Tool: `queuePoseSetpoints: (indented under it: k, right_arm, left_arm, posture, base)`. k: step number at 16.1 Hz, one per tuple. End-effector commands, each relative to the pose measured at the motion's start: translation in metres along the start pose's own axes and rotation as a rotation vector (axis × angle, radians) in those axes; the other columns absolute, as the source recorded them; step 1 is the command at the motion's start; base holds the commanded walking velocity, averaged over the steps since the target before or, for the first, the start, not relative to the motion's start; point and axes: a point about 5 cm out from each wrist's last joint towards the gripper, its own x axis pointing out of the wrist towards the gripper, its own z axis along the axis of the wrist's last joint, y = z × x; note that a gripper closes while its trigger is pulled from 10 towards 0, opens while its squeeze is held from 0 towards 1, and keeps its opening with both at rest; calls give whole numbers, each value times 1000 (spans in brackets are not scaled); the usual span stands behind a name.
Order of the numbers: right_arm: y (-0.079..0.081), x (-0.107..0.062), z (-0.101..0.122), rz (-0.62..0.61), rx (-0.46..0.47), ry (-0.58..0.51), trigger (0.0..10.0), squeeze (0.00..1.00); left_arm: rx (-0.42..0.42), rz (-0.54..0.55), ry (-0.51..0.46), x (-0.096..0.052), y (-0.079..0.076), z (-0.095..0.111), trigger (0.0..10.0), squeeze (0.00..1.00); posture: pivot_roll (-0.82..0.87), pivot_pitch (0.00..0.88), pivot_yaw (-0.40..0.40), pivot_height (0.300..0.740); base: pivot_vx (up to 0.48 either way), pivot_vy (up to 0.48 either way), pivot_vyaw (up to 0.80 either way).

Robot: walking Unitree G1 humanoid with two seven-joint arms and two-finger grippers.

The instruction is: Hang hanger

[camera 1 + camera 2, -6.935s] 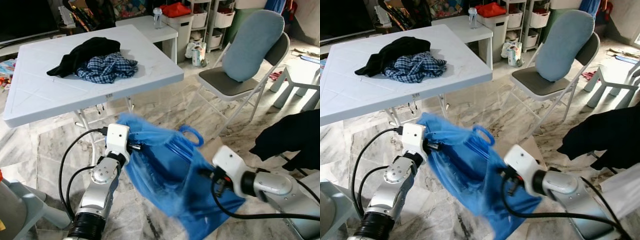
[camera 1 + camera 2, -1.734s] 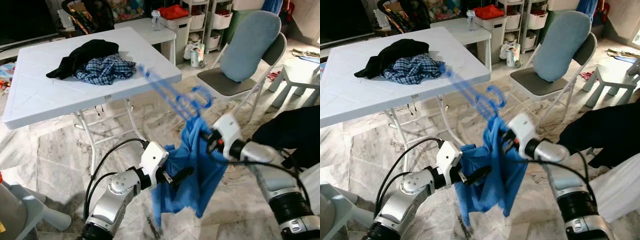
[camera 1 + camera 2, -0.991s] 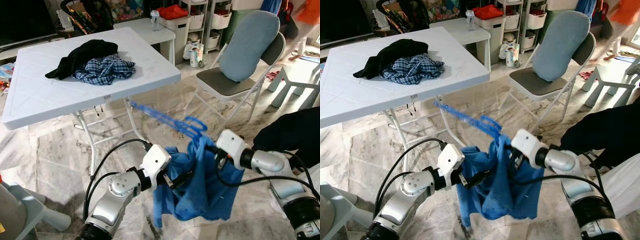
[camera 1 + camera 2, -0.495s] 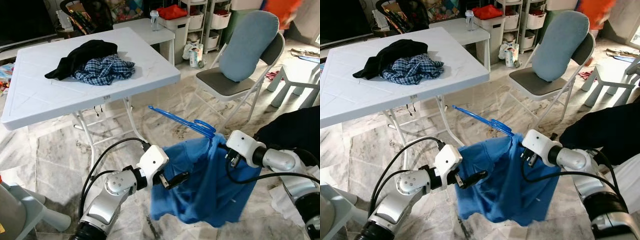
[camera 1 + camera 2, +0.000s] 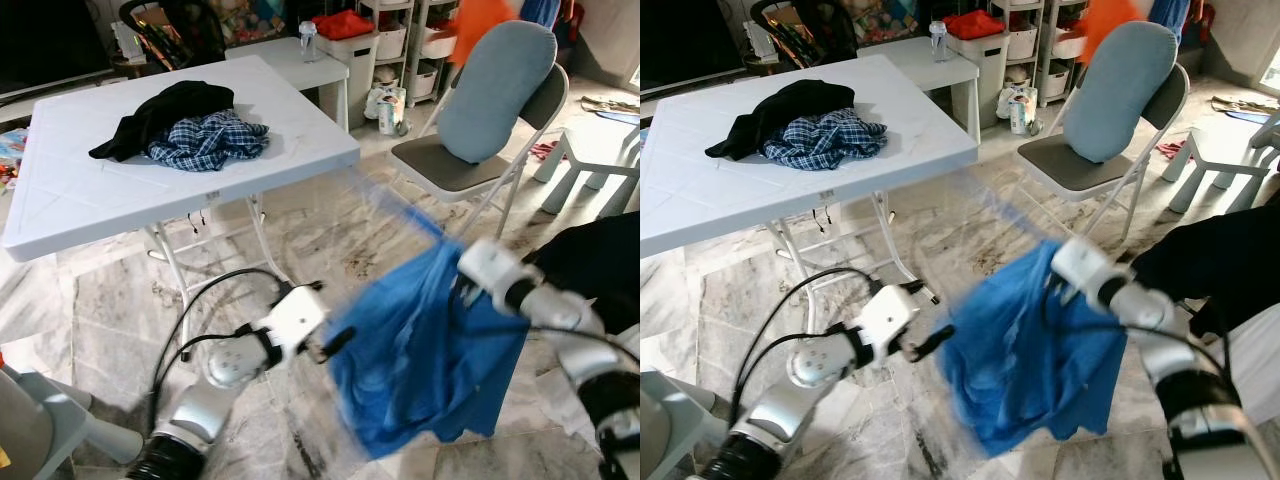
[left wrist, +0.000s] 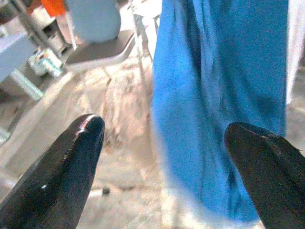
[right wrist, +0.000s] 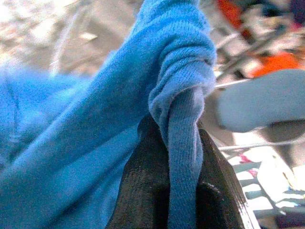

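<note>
Marbled floor tiles point(image 5: 90, 300) lie beneath a soft, knitted blue shirt point(image 5: 430, 350), its bunched fold pinched between the right gripper point(image 7: 171, 157) fingers; the left gripper point(image 6: 167, 148) fingers gape, holding nothing.

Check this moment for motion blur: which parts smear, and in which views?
Eye views: the blue shirt, the hanger and the right gripper smear heavily; the white table and the folding chair stay sharp. Left wrist view: shirt edges soft, black fingers fairly crisp. Right wrist view: cloth pinched between the fingers sharp, background blurred.
</note>
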Motion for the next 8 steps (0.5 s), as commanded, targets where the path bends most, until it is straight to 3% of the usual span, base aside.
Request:
queuePoseSetpoints:
  k: [1, 3, 6, 8]
  right_arm:
    - [-19, 3, 11, -104, 43, -44, 10000, 0]
    - [-18, 3, 9, -66, 33, -30, 10000, 0]
    - [-8, -4, -4, 130, -21, 19, 10000, 0]
    - [-6, -9, -11, 192, -50, 45, 10000, 0]
  left_arm:
    - [14, 13, -1, 0, 3, 1, 10000, 1000]
    - [19, 8, -23, 0, 2, 3, 10000, 1000]
    - [20, 50, -110, 0, 9, 17, 10000, 1000]
    - [17, 44, -129, 0, 10, 20, 10000, 1000]
  posture:
    - [-174, 0, 34, 740]
    - [-172, 0, 32, 740]
    - [-172, 0, 31, 740]
    - [-173, 0, 31, 740]
  base:
    - [0, 0, 0]
    - [0, 0, 0]
    - [0, 0, 0]
    - [0, 0, 0]
